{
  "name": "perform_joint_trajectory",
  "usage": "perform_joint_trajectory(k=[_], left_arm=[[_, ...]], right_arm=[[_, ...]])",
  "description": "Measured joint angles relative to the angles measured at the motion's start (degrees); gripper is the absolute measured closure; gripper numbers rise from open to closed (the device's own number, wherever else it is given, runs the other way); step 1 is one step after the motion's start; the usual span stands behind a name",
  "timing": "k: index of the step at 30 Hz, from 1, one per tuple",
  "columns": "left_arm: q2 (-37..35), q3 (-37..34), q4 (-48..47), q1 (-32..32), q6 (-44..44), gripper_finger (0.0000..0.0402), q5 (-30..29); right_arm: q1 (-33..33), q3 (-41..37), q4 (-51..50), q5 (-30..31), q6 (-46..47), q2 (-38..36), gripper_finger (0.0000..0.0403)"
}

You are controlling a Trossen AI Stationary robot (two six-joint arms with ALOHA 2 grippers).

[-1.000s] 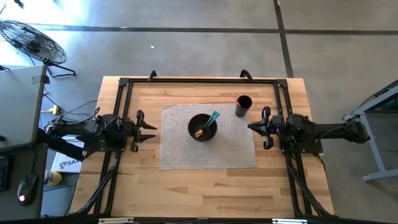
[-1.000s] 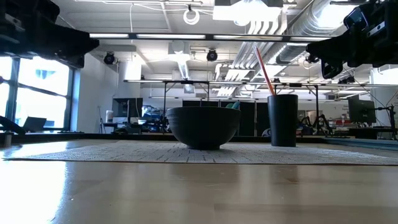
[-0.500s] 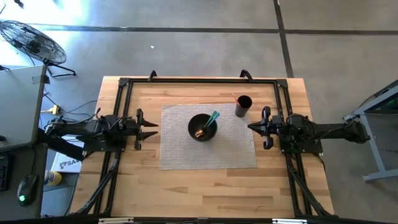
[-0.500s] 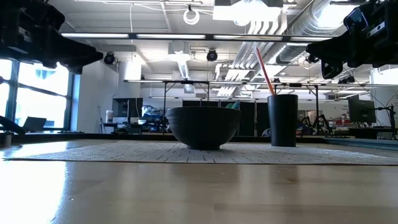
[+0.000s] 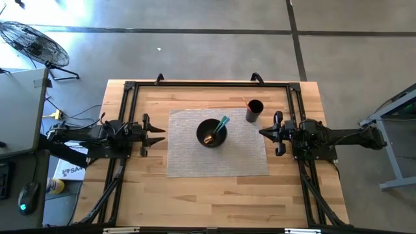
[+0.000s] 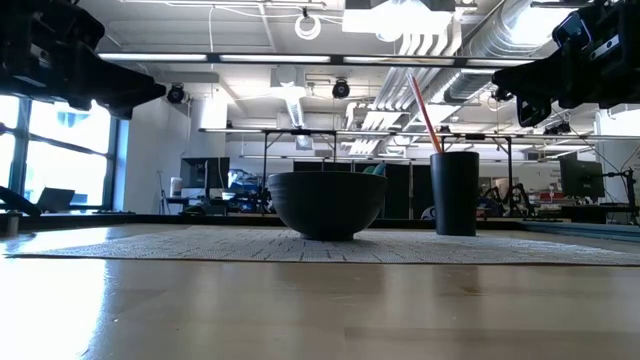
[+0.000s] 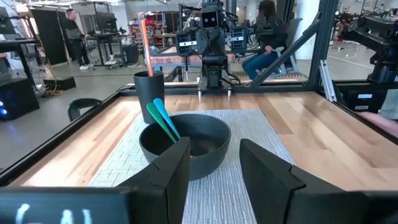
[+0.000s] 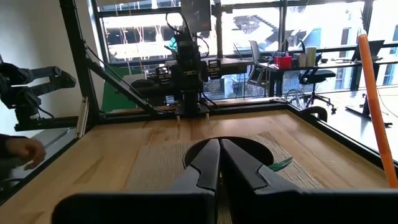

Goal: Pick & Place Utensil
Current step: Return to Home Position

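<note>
Bowl and cup obstruct mat; near table open.

the table is seen as pale planked wood, smooth, with a low sheen in which light is mirrored. under the bowl a gray mat is laid, woven and ribbed, matt and rough like coarse cloth. the bowl is shown as black with a dull satin finish. the green spoon in the bowl looks like smooth plastic. beside the bowl, the black cup is matt, and the orange stick in it is smooth.
</note>
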Motion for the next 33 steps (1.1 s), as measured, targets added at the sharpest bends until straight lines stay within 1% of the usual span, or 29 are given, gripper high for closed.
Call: perform_joint_trajectory(k=[7, 24, 33], left_arm=[[0.0, 0.0, 0.0, 0.0, 0.0, 0.0263, 0.0], [0.0, 0.0, -0.1, 0.0, 0.0, 0.0263, -0.1], [0.0, 0.0, -0.1, 0.0, 0.0, 0.0263, -0.1]], right_arm=[[0.0, 0.0, 0.0, -0.1, 0.0, 0.0, 0.0400], [0.0, 0.0, -0.2, -0.2, 0.0, 0.0, 0.0394], [0.0, 0.0, -0.2, -0.2, 0.0, 0.0, 0.0397]])
